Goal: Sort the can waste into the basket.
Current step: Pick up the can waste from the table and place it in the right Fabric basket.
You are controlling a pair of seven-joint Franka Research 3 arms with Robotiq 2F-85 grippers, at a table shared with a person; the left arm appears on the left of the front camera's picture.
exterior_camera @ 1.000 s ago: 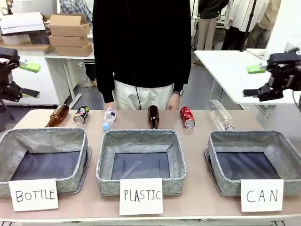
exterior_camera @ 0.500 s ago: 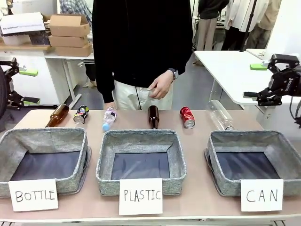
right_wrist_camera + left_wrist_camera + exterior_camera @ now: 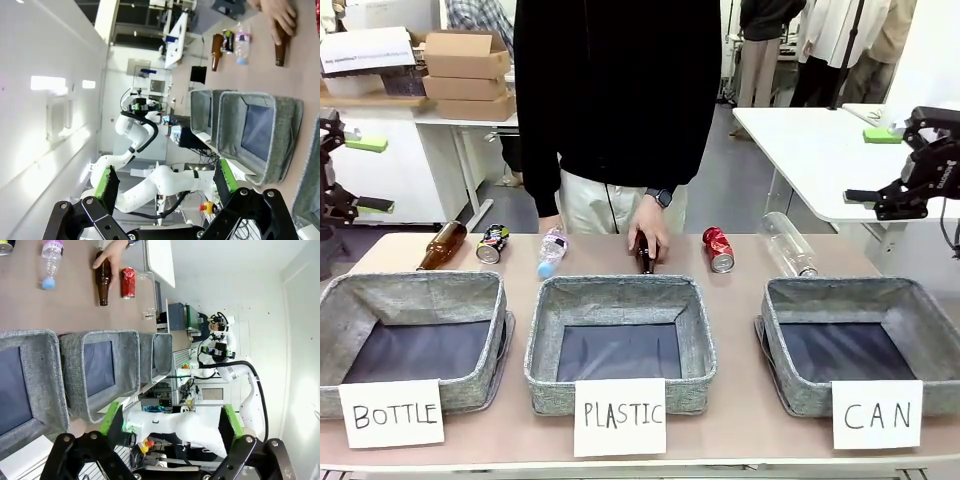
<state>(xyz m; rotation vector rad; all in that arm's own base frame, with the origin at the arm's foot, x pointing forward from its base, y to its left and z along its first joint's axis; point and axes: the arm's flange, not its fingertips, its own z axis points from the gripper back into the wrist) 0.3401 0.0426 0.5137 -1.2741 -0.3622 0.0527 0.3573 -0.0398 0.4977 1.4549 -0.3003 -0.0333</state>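
The red can (image 3: 718,249) lies on its side at the far side of the table, behind the gap between the PLASTIC and CAN baskets. The dark can (image 3: 492,243) lies far left, behind the BOTTLE basket. The CAN basket (image 3: 840,292), fronted by its white card (image 3: 877,414), stands front right with nothing in it. My left gripper (image 3: 370,175) hangs open off the table's left end, and my right gripper (image 3: 873,165) hangs open off its right end, both well above the table. In the left wrist view the red can (image 3: 128,282) lies beside a brown bottle. The dark can (image 3: 229,41) is also in the right wrist view.
A person stands at the far side with a hand (image 3: 650,230) on the middle brown bottle (image 3: 646,258). Another brown bottle (image 3: 442,244), a small plastic bottle (image 3: 551,251) and a clear bottle (image 3: 790,245) lie in the same row. The BOTTLE basket (image 3: 415,290) and PLASTIC basket (image 3: 617,290) hold nothing.
The person's hand has come down onto the middle brown bottle. My right gripper has drifted slightly right and up, my left gripper slightly left. Both stay open.
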